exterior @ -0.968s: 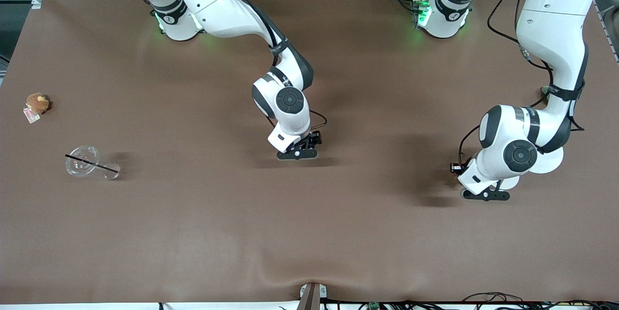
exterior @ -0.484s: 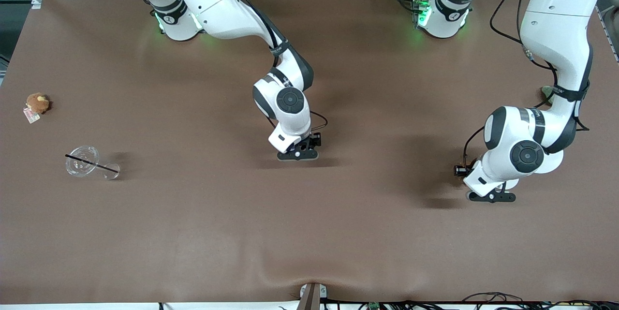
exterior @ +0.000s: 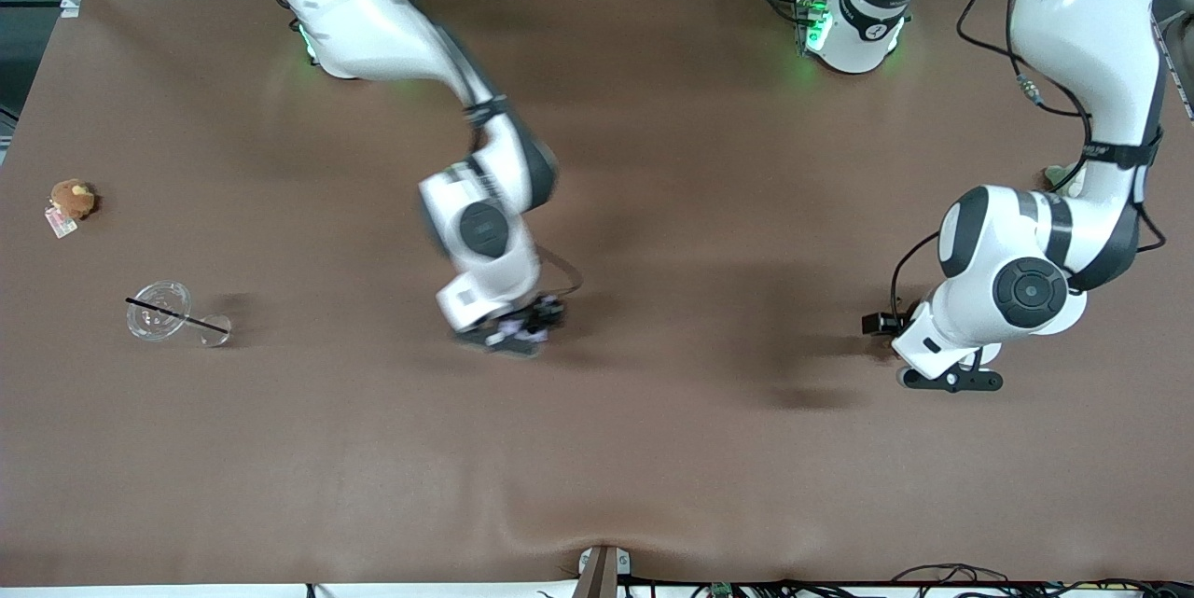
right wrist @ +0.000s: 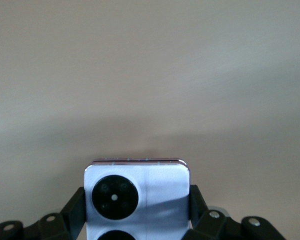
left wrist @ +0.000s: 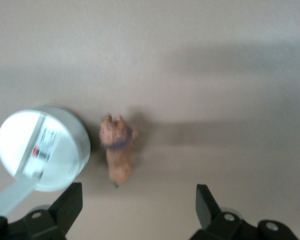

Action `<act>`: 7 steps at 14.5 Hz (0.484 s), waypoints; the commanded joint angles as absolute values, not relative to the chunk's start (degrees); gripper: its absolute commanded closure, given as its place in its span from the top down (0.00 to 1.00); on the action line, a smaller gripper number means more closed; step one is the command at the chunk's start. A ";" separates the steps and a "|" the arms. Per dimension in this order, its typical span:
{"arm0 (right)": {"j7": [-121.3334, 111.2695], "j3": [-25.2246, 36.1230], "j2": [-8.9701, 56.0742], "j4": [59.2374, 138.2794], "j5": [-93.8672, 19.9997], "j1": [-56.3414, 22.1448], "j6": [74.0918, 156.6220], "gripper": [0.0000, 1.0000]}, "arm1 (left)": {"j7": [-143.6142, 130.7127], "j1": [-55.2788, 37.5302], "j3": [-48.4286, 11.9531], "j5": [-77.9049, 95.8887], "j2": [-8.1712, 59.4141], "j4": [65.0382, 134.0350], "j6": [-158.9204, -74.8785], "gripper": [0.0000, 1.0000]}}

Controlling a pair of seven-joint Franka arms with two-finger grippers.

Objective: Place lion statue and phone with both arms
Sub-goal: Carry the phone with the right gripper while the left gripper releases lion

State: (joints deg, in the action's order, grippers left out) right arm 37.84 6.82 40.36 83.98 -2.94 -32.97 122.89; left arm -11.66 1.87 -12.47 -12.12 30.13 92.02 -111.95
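The lion statue (left wrist: 117,152), tiny and orange-brown, lies on the brown table beside a white round lid-like object (left wrist: 42,147). My left gripper (left wrist: 137,210) is open and empty above the table, just off the lion's tail end; in the front view (exterior: 951,381) it is near the left arm's end, and the arm hides the lion there. My right gripper (right wrist: 136,210) is shut on the pale lavender phone (right wrist: 136,192), whose black camera circles face the wrist camera. In the front view the right gripper (exterior: 513,337) is over the table's middle.
A round brown plush with a tag (exterior: 73,199) and a clear cup with a black straw (exterior: 173,313) lie toward the right arm's end. A grey-green plush (exterior: 1059,176) peeks out by the left arm.
My right arm has swung quickly toward the right arm's end with the phone in its grip. My left gripper has shifted a little toward the left arm's end.
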 commanded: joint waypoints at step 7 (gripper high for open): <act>-5.06 5.27 40.77 91.05 -0.62 -6.97 127.60 0.20 | -10.99 2.37 -19.16 -12.39 19.88 84.11 -92.48 1.00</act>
State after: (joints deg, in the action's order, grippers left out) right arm 0.84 6.82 40.12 90.24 -1.88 -10.43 125.24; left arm -11.63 1.77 -18.34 -12.13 23.19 83.79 -95.57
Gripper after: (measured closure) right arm 0.167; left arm 0.000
